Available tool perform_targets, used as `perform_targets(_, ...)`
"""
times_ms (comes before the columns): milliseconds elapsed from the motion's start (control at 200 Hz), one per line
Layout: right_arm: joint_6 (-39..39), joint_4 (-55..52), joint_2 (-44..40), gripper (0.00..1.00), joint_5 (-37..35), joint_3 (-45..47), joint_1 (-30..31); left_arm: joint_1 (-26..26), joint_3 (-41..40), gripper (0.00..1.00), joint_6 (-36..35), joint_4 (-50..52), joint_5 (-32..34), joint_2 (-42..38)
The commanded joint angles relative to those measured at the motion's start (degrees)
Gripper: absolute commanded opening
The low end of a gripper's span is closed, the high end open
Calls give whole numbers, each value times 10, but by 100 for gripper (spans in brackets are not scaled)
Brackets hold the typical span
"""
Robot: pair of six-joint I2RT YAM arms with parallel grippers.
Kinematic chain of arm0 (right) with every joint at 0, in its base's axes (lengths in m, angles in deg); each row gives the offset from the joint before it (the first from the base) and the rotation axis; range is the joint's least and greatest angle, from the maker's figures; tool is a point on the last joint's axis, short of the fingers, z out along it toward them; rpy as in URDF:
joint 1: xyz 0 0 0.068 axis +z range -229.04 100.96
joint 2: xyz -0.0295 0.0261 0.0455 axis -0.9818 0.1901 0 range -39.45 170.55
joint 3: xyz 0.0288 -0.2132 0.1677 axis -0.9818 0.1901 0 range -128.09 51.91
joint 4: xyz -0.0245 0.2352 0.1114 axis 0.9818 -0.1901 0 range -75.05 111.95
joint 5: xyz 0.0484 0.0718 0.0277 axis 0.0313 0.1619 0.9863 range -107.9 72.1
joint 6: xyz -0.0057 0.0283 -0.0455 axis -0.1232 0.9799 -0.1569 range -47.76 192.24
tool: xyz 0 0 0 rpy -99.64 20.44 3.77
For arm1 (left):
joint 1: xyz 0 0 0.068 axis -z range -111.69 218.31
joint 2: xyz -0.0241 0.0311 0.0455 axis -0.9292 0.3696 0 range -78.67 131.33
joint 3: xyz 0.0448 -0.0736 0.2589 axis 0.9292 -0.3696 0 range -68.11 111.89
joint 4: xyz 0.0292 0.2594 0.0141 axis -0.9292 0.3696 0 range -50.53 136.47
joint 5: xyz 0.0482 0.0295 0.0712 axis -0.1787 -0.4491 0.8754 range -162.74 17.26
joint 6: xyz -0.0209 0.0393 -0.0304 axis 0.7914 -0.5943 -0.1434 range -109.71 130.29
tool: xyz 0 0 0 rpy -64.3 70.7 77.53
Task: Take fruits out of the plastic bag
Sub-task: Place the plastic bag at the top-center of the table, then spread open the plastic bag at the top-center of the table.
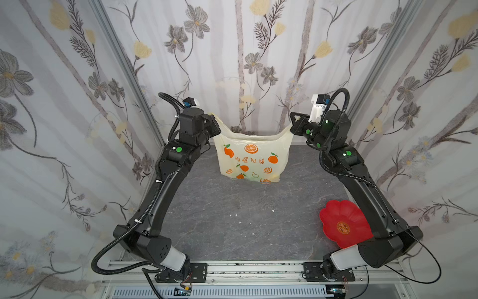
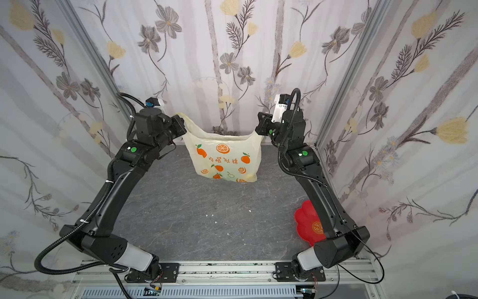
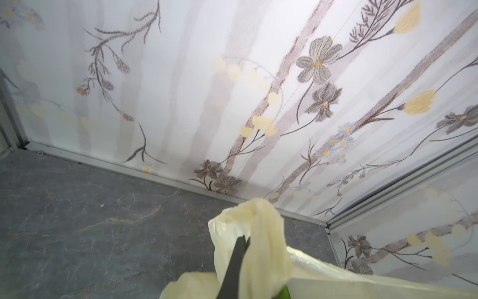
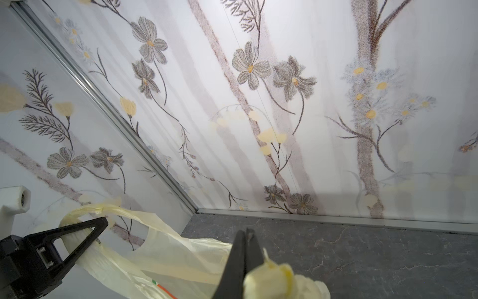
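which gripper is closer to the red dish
Right. The right gripper grips the plastic bag on the same side as the red dish; the left gripper grips it farther across.

Bright even light, soft shadows, edges distorted.

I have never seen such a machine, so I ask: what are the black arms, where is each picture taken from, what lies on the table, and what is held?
These are two robot arms, each ending in a pincer gripper. Two pictures look down on the whole scene from above. The other two come from a small camera on each wrist. On the grey table lies a red dish. The left gripper and the right gripper are each shut on one handle of a pale-yellow bag printed with oranges, spreading it between them. What is inside hardly shows.
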Motion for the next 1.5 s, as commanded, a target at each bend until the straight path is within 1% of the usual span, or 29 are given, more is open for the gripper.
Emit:
perform_targets(0, 0, 19, -36, 0, 22, 67, 4, -1, -116, 0, 34, -52, -8, -69)
perform_targets(145, 14, 57, -90, 0, 23, 210, 6, -6, -318, 0, 60, -88, 17, -179)
perform_targets(215, 23, 87, -104, 0, 26, 284, 6, -16, -406, 0, 74, -103, 21, -213)
perform_targets(270, 29, 109, -104, 0, 24, 337, 6, -29, -463, 0, 85, -116, 17, -225)
perform_targets(370, 41, 129, -84, 0, 23, 397, 6, -51, -531, 0, 93, -147, -8, -211)
perform_targets(495, 44, 129, -65, 0, 22, 428, 9, -54, -548, 0, 90, -164, -40, -175)
perform_targets(505, 44, 129, -66, 0, 21, 430, 9, -54, -546, 0, 89, -164, -42, -173)
perform_targets(570, 41, 130, -75, 0, 7, 438, 18, -53, -538, 13, 78, -162, -51, -166)
perform_targets(624, 32, 123, -85, 0, -11, 436, 28, -50, -531, 22, 73, -155, -53, -170)
perform_targets(669, 28, 116, -91, 0, -21, 433, 35, -41, -519, 33, 68, -141, -46, -174)
perform_targets(734, 21, 112, -98, 0, -26, 429, 40, -20, -492, 50, 59, -101, -12, -175)
perform_targets(799, 16, 112, -104, 0, -29, 426, 43, -2, -459, 62, 55, -49, 26, -174)
perform_targets(899, 10, 106, -106, 0, -35, 420, 46, 16, -420, 78, 51, 21, 82, -182)
perform_targets(959, 8, 104, -105, 0, -37, 416, 46, 21, -397, 84, 48, 59, 120, -188)
perform_targets(1049, 6, 104, -101, 0, -37, 413, 47, 21, -368, 92, 38, 105, 170, -194)
perform_targets(1124, 6, 105, -99, 0, -37, 411, 48, 19, -345, 96, 22, 130, 201, -196)
perform_targets(1189, 6, 106, -99, 0, -38, 410, 49, 16, -315, 98, 4, 148, 223, -194)
perform_targets(1279, 5, 106, -99, 0, -41, 410, 52, 23, -261, 98, -23, 176, 255, -178)
perform_targets(1329, 4, 106, -100, 0, -44, 411, 53, 42, -209, 97, -31, 191, 279, -159)
perform_targets(1399, 2, 105, -99, 0, -48, 410, 55, 96, -143, 95, -43, 211, 311, -127)
perform_targets(1429, 2, 104, -99, 0, -50, 410, 55, 120, -115, 94, -45, 222, 320, -99)
perform_targets(1494, 2, 102, -101, 0, -51, 411, 56, 156, -59, 94, -47, 238, 303, -54)
